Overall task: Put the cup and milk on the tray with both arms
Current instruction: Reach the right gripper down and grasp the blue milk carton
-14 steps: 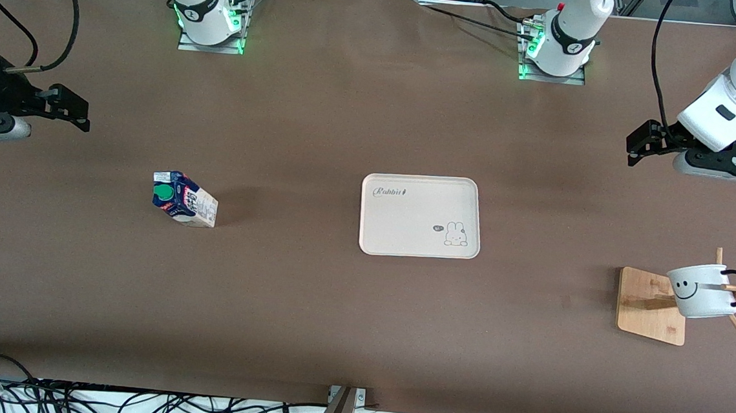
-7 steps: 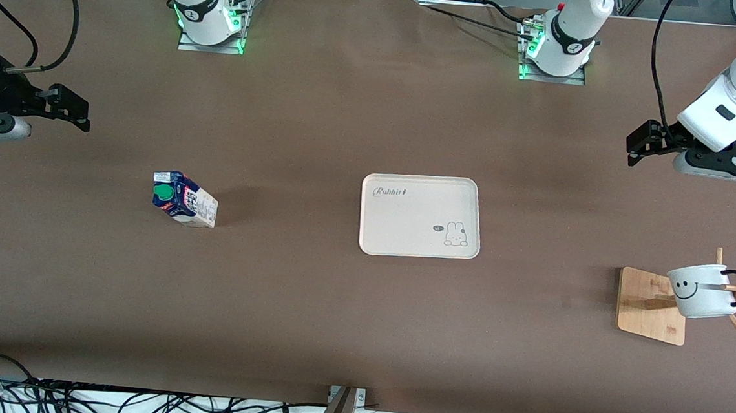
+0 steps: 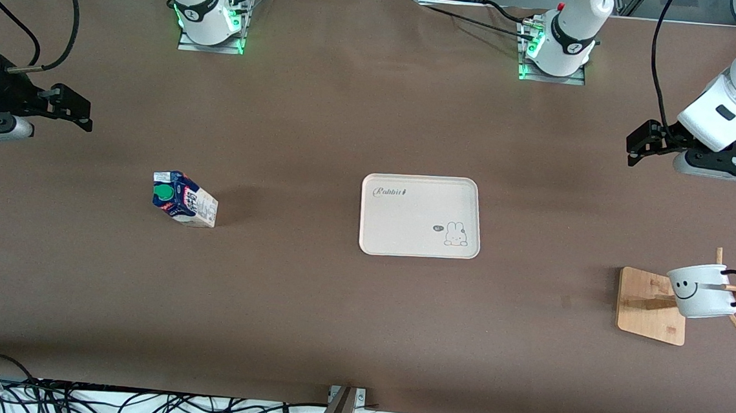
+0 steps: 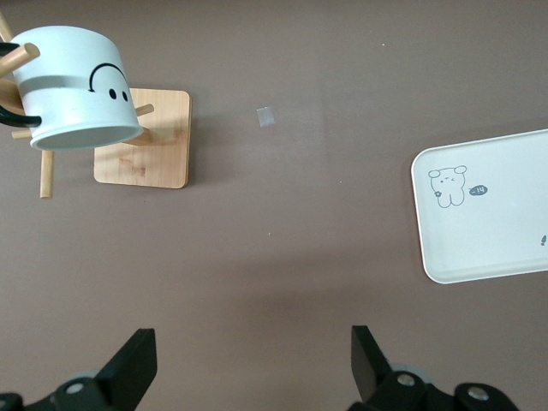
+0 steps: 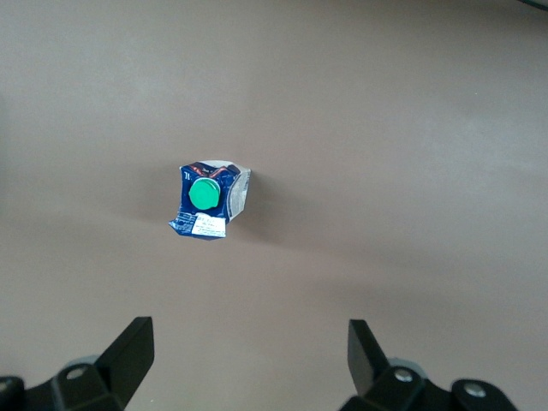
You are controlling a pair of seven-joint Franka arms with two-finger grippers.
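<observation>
In the front view, the bench is a broad matte brown sheet filling the frame. At centre lies the tray, a flat cream rectangle with rounded corners, script lettering at its upper corner and a small rabbit drawing lower down; nothing rests on it. In the left half of the frame stands the milk, a small gable-top carton in dark blue and white print with a round green cap. At the lower right of the frame a pale wooden rack with a square base and thin pegs carries the cup, a glossy white mug hung tilted on a peg, its black handle and drawn smile showing. The left pincer hangs at the right edge of the frame, over bare bench above the rack. The right pincer hangs at the left edge, over bare bench above the carton.

In the left wrist view, the left pincer shows two black fingers spread wide at the bottom of the frame, holding nothing. The cup on the rack sits at upper left, a corner of the tray at the right.

In the right wrist view, the right pincer is likewise wide and empty, with the milk seen cap-on above it, upright on smooth brown surface.
</observation>
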